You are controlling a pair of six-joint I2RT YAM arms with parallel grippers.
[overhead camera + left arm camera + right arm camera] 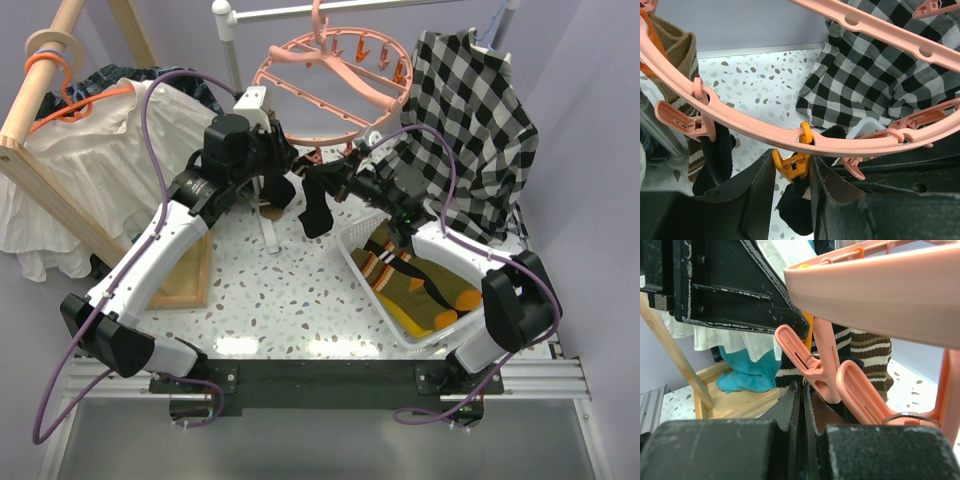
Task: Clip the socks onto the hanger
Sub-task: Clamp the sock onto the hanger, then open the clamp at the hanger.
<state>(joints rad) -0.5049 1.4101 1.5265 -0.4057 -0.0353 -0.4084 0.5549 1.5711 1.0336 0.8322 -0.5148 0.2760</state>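
Observation:
The salmon-pink hanger ring hangs at the back centre, and its rim crosses the left wrist view. My left gripper is under the rim, its fingers pressed against both sides of an orange clip. A black sock hangs below that clip. My right gripper is beside it, jaws nearly closed on dark cloth, the black sock's top. A brown striped sock and another black sock hang clipped to the ring.
A white basket at right holds olive socks with orange toes and a yellow one. A black-and-white checked shirt hangs at back right. At left are an orange coat hanger with a white blouse and a wooden frame.

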